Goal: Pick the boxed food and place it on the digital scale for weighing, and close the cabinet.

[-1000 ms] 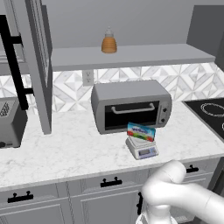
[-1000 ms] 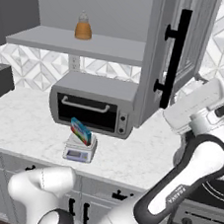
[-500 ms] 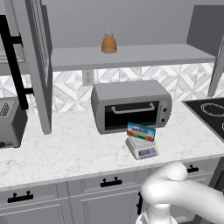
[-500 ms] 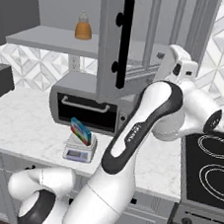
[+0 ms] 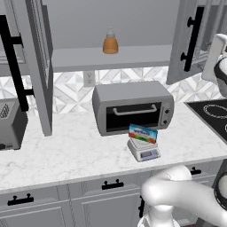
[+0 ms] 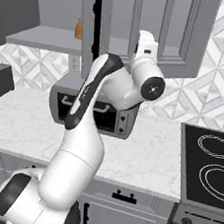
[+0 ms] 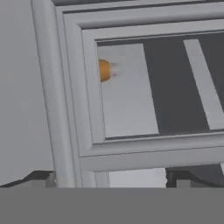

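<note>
Blue printed boxed food [image 5: 143, 133] leans on the small light-grey digital scale [image 5: 143, 149], just in front of the large grey toaster oven [image 5: 132, 107]. Grey panelled cabinet door [image 5: 188, 41] above the oven's right hangs partly open; the gripper's dark fingertips [image 7: 37, 178] face its frame [image 7: 144, 153], and whether they grasp anything cannot be told. An orange bottle [image 5: 110, 43] stands on the shelf above the oven.

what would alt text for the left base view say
A boxed food sits on a small digital scale in front of a toaster oven on a marble counter. Above, the cabinet doors hang open, with an orange bottle on the shelf.
</note>
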